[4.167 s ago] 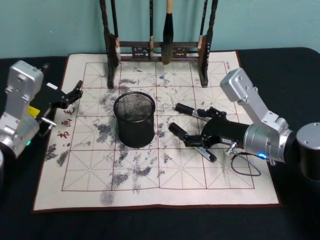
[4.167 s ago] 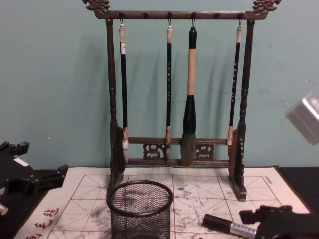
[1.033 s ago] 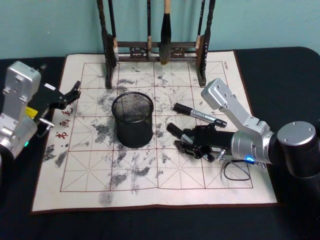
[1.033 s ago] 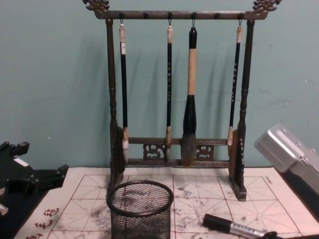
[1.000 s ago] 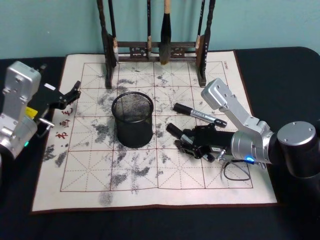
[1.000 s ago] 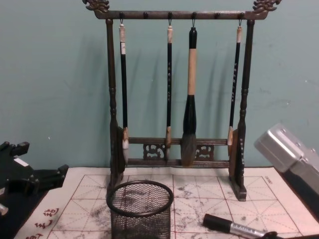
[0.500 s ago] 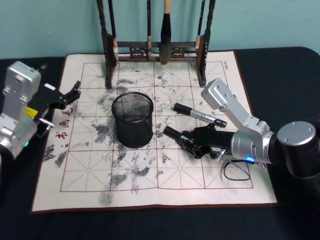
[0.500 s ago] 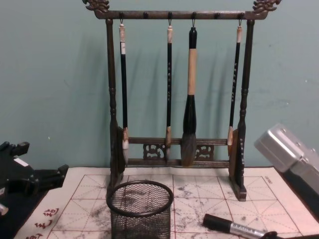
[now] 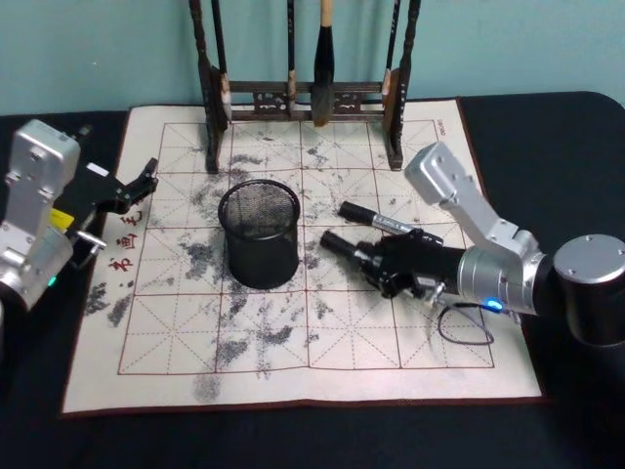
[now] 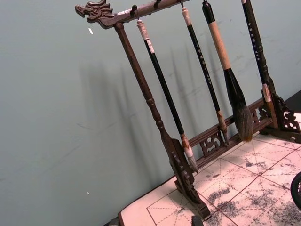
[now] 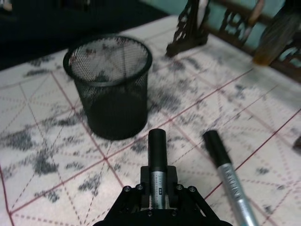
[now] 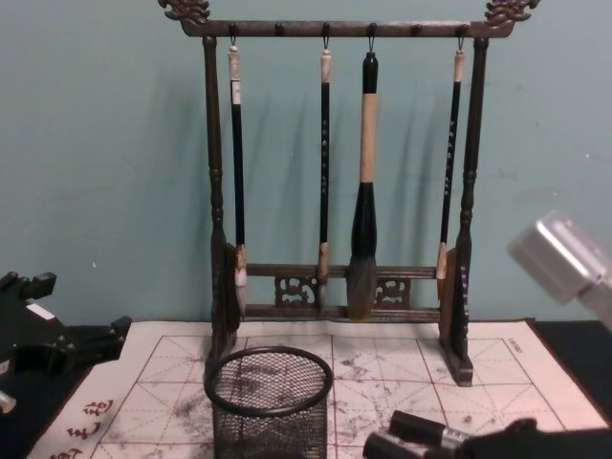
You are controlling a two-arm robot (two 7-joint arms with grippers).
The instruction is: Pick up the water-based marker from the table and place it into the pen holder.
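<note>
- Head view: the right gripper (image 9: pixel 379 264) sits right of centre, fingers clamped on the water-based marker (image 9: pixel 340 244). The marker's black cap points left toward the pen holder (image 9: pixel 259 233) but stays clear of it.
- Change over the last half second: gripper and marker have shifted up the frame and lifted off the calligraphy mat (image 9: pixel 195 342). In the chest view the marker's end (image 12: pixel 382 446) has risen into the lower edge, right of the holder (image 12: pixel 270 402).
- A second marker (image 9: pixel 391 226) lies on the mat just above the gripper, unmoved.
- Right wrist view: the marker (image 11: pixel 157 150) runs straight out between the closed fingers. The holder (image 11: pixel 110 84) stands upright at upper left, its mouth open.
- Reading: the grasp looks secure and the pick is done. What remains is carrying the marker over the rim, tipping it upright and letting go.
- The left gripper (image 9: pixel 142 181) is parked at the left edge, fingers apart and empty.
</note>
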